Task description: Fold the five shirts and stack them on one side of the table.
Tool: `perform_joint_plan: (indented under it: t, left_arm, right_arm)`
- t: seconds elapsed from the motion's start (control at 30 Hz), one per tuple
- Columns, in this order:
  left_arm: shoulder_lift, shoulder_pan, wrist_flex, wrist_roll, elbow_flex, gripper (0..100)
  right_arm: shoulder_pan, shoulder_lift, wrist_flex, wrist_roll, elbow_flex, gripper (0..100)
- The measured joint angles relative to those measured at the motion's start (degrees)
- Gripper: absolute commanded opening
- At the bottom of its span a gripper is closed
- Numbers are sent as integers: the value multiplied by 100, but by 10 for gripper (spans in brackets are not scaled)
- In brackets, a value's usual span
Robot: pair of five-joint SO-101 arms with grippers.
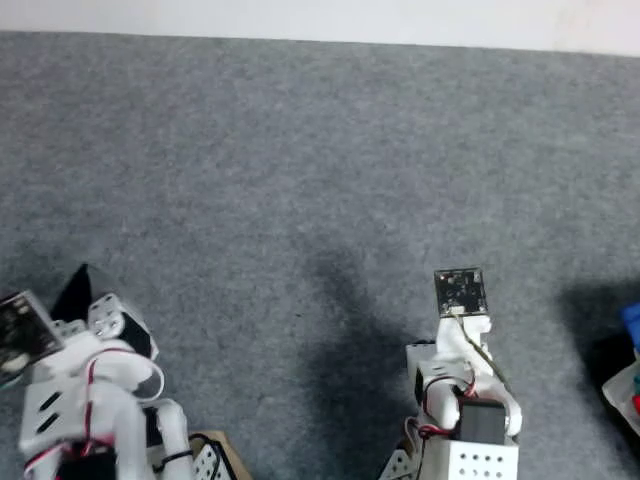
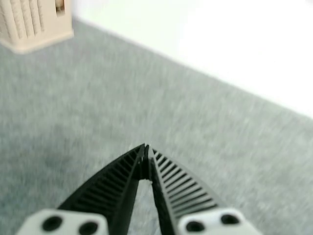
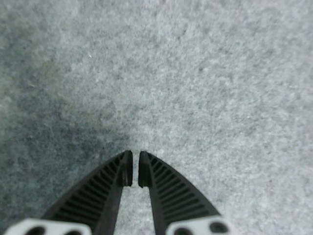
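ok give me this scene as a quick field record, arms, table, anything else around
table: grey felt surface
left gripper: shut, nothing held, above the felt
right gripper: shut, nothing held, pointing down at the felt
coloured items: blue, red and white, at the table's edge, too cut off to identify
beige slatted object: beyond the left gripper

Setting: robotics lab bench. Evidence: a grey felt-like mat [image 1: 300, 150] covers the table out to a plain white wall [image 1: 300, 15] at the far edge. Two small white hobby-grade arms stand at the near edge, the near-left arm [image 1: 95, 400] and the near-right arm [image 1: 465, 400], both with exposed wiring [image 1: 92, 378]. A bare circuit board [image 1: 460, 291] sits on the near-right arm, above a perforated base plate [image 1: 475, 462]. A beige ribbed unit [image 2: 34, 22] stands by the wall.
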Motion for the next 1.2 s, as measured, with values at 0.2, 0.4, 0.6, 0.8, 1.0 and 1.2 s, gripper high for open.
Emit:
perform_joint_plan:
  t: [0.2,0.4,0.6,0.8,1.0,1.2]
  left_arm:
    - [-53,-88,-44,0,826,6]
    - [-246,-132,-44,0,1530,6]
    - [-246,-132,-132,0,2242,6]
    - [-246,-132,-589,0,3015,6]
    - [-237,-132,-1275,-325,3745,6]
    - [-255,-132,-1231,-563,3745,6]
  right_arm:
    - [0,-26,-404,0,264,38]
    - [352,-26,-510,0,264,38]
    - [440,-26,-510,0,273,38]
    - [448,-26,-510,0,273,38]
    - [448,-26,-510,0,281,38]
    - [448,-26,-510,0,281,38]
